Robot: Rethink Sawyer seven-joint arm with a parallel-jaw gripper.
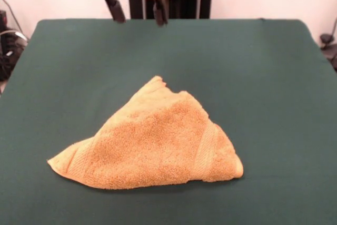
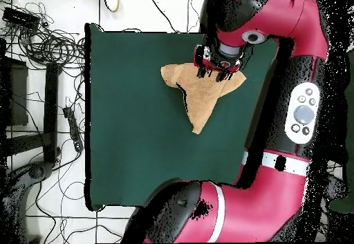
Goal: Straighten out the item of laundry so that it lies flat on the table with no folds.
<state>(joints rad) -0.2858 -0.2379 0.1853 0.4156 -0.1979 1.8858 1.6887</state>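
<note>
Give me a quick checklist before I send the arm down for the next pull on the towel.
1. Towel flat: not ok, folded into a rough triangle with layers doubled over.
2. Gripper free of the cloth: ok, it hangs above the table, holding nothing.
3. Fingers apart: ok, a gap shows between them.
4. Towel fully on the table: ok, green cloth shows on every side in the front view.
5. Which corner lies on top: cannot tell.

The towel (image 1: 158,143) is golden-orange terry cloth with a fluffy, matt pile, crossed by flatter woven bands. The worktop (image 1: 263,77) wears a plain dark green, felt-like matt cloth. The arm (image 2: 304,110) has glossy red shells.
</note>
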